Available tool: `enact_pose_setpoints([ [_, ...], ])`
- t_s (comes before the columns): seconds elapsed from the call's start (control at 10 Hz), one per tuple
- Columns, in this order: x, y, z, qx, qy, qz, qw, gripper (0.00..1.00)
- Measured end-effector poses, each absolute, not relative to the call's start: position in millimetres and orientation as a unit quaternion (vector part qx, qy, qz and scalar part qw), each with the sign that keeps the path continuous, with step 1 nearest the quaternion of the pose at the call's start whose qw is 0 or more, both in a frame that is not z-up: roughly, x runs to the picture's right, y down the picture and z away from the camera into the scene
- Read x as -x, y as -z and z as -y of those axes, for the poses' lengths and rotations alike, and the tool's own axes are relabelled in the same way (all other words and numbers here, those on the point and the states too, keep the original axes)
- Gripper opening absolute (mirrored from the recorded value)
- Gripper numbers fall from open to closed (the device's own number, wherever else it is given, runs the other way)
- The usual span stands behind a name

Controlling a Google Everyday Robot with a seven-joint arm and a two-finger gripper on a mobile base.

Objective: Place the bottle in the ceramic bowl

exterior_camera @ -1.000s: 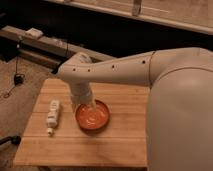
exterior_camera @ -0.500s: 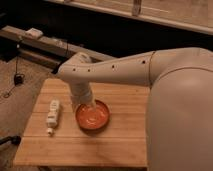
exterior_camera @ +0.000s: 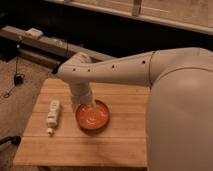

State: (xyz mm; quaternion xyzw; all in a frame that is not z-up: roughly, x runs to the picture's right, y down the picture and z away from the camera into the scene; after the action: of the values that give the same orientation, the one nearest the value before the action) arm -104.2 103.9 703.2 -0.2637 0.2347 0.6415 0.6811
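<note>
Wooden slatted table [exterior_camera: 75,147], lower centre of frame. Item: small slim white plastic bottle [exterior_camera: 52,114], lying flat at centre left, cap toward the lower edge, just left of the bowl, not touching it. Item: round glossy orange-red ceramic bowl [exterior_camera: 101,121], centre. Item: pale arm's gripper [exterior_camera: 89,106], lowered over the bowl's left interior; whether released or clenched cannot be told.

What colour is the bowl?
Orange-red ceramic bowl, clearest in the camera view; the pincer is over it.
</note>
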Motion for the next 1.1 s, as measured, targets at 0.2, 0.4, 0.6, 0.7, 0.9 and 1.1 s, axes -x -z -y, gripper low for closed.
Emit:
enact_pose_setpoints([
  [0.2, 108, -701, -104, 0.262, -0.636, -0.229, 0.689, 0.65],
  [0.4, 134, -701, -104, 0.264, -0.621, -0.215, 0.705, 0.65],
  [0.6, 183, -706, -101, 0.272, -0.603, -0.198, 0.723, 0.65],
  [0.7, 200, -707, -101, 0.278, -0.594, -0.193, 0.73, 0.65],
  [0.9, 244, -717, -102, 0.296, -0.561, -0.173, 0.754, 0.65],
  [1.1, 273, -735, -112, 0.317, -0.53, -0.166, 0.769, 0.65],
])
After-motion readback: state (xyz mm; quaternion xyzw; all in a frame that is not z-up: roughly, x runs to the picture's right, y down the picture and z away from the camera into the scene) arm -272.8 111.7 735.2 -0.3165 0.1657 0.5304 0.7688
